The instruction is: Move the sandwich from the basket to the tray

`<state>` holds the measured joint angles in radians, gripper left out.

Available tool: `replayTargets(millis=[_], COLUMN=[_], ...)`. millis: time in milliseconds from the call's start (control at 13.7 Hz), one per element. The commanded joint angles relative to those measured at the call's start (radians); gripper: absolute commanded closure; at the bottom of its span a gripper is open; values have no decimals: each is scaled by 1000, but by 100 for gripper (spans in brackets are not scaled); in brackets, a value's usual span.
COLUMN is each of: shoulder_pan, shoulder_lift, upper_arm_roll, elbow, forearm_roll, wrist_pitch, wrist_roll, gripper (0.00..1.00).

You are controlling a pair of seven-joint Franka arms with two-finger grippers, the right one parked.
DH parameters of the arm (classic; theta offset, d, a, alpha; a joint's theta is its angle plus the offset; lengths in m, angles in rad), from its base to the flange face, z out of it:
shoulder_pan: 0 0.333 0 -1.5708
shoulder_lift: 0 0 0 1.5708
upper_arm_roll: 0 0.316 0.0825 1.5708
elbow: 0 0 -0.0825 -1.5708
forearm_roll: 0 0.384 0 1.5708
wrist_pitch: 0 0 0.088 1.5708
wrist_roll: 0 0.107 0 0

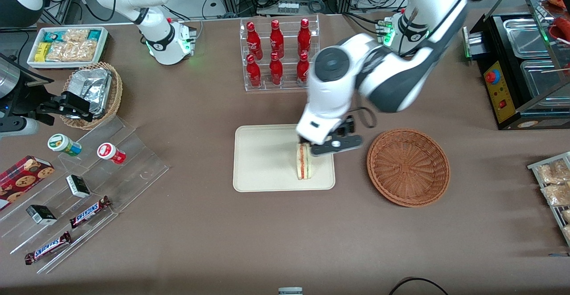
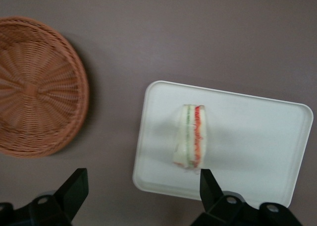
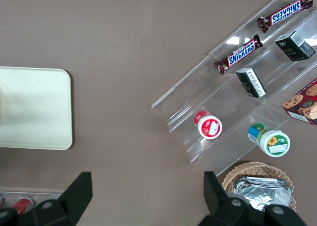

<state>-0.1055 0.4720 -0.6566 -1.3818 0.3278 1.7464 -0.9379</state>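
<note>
Gripper (image 2: 138,186): I saw it spread above the tray (image 2: 257,151).
Sandwich (image 2: 190,137): beneath it, soft; I'd pinch the bread faces lightly.

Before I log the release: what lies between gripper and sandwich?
Nothing: the open gripper hovers over the sandwich on the tray, per the wrist view.

SNICKERS — two candy bars (image 1: 89,212) (image 1: 48,248) on acrylic steps | other labels — unreadable | hand (image 2: 141,194) — above tray's edge

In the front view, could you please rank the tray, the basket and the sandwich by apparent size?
1. Tray
2. Basket, slightly smaller
3. Sandwich, smallest, on the tray; the gripper hovers above it, jaws open.
</note>
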Motion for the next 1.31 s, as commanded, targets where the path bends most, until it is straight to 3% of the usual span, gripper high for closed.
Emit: replayTargets(millis=[0, 438, 584, 1022, 1241], shoulder_pan=[-5, -5, -3, 0, 0], shoulder_lift=[-117, -266, -297, -409, -455], upper_arm_roll=[115, 395, 466, 647, 670], elbow=[-17, -19, -20, -103, -120], forearm_roll=[-116, -286, -294, -322, -306], wrist_pitch=[-80, -232, -266, -354, -402], wrist_roll=[182, 583, 707, 864, 890], gripper=[1, 1, 1, 1, 1])
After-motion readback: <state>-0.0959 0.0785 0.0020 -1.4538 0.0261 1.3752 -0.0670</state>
